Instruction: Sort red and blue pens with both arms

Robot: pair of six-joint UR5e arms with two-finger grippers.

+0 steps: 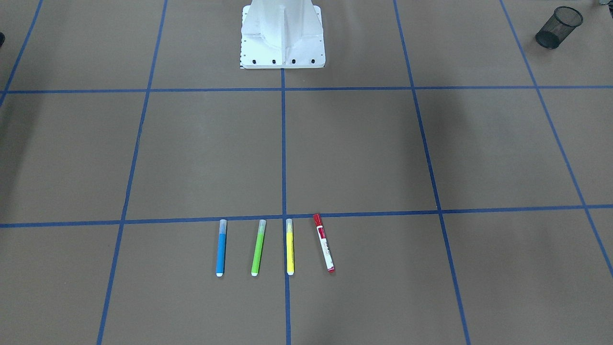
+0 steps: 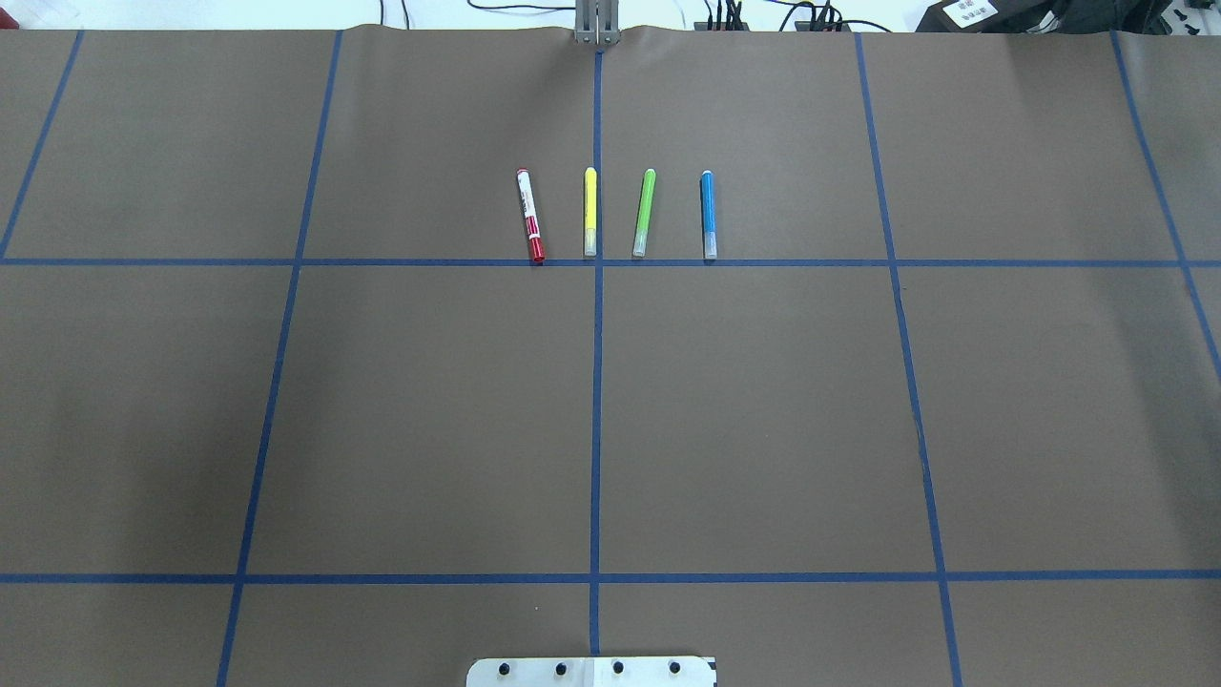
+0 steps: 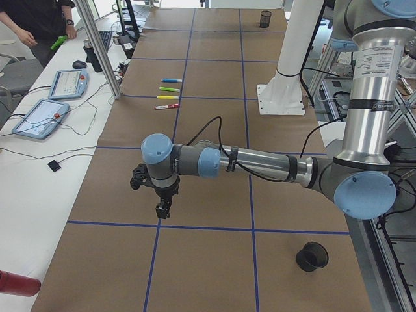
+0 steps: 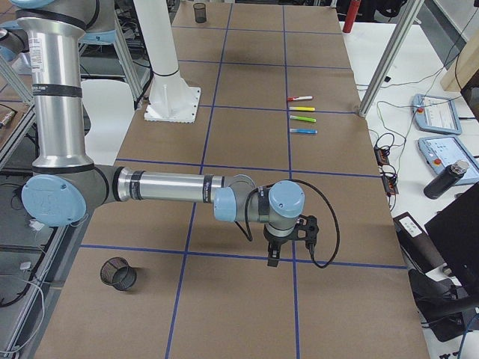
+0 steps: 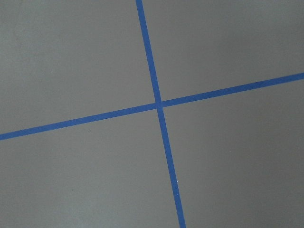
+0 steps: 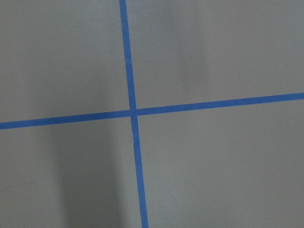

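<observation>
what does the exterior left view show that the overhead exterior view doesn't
Only exterior left: the left arm stretched out low, its gripper pointing down, a black cup near the robot, and a person at the top left. Both: the red pen, yellow marker, lime-green marker and blue pen in a row, the white pedestal, the grey post at the far edge and the blue tape grid.

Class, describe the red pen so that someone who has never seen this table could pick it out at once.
On the brown table, look across from the white pedestal to the row of four markers by a blue tape line. The red pen is the end one, beside the yellow marker. It alone has a white barrel with a red cap.
</observation>
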